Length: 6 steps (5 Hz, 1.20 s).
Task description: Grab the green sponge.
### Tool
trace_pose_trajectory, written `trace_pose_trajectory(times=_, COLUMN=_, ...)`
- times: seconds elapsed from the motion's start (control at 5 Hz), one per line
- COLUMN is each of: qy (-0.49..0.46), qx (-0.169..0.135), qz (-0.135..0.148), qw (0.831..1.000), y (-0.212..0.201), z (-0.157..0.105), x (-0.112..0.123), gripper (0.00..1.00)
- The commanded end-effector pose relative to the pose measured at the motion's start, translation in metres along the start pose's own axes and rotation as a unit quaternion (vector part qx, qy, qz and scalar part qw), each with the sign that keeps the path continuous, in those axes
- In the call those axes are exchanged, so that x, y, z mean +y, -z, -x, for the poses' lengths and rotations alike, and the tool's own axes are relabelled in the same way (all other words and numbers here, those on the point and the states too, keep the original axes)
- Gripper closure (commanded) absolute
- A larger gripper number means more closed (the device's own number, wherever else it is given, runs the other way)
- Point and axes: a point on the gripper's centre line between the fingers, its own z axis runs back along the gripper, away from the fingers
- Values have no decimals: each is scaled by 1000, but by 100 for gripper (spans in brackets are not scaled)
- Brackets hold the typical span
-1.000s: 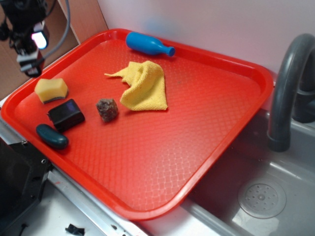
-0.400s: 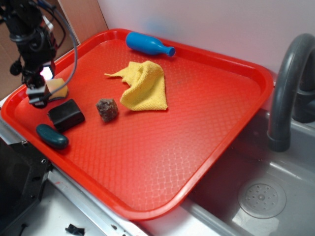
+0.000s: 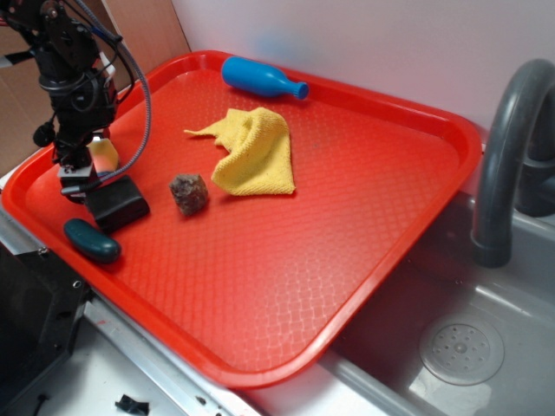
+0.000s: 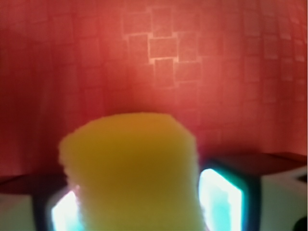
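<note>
Seen from the wrist camera, the green sponge fills the lower middle of the picture, a blurred yellow block whose bottom is cut off by the frame edge. One finger shows at its 3 o'clock side and another at its 9 o'clock side, both glowing pale and standing right against the foam; the claw sits closed in around the sponge, though firm pressure is hard to judge through the blur. Red waffle-patterned tray fills the rest of that view.

In the exterior view, nearest the camera at the tray's 8 o'clock edge lies one dark teal oval lump. Just beyond it sits one black block, with the claw touching down at its 10 o'clock corner. Only a sliver of the sponge shows beside the arm; the rest is hidden behind the claw and cables. One small brown lump rests at the block's 3 o'clock, apart from it. Farther in lies one crumpled yellow cloth, and farthest, near the tray's 12 o'clock rim, one blue bottle on its side. A grey faucet rises at 3 o'clock over a sink, cut off by the frame.
</note>
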Motion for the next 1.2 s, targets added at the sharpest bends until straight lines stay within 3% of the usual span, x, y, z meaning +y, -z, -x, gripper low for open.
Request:
trace_pose_trajectory(times=0.0, qy=-70, qx=7, qz=1, qw=998, y=-22, z=-4, x=2, gripper=100)
trace_pose_trajectory(times=0.2, qy=-177, qx=29, qz=21, qw=983, y=-73, z=-7, x=-3, gripper=100)
trace_pose_trajectory(times=0.4, qy=-294, qx=-7, qz=15, qw=956, y=-128, z=-13, x=-25, gripper=100)
trace_pose_trajectory(times=0.6, qy=-317, qx=-21, qz=31, qw=948, y=-170, z=-29, x=-51, gripper=100)
trace_pose_trajectory(times=1.0, qy=-302, qx=-76, qz=60, qw=948, y=-207, z=-48, x=-87, gripper=100)
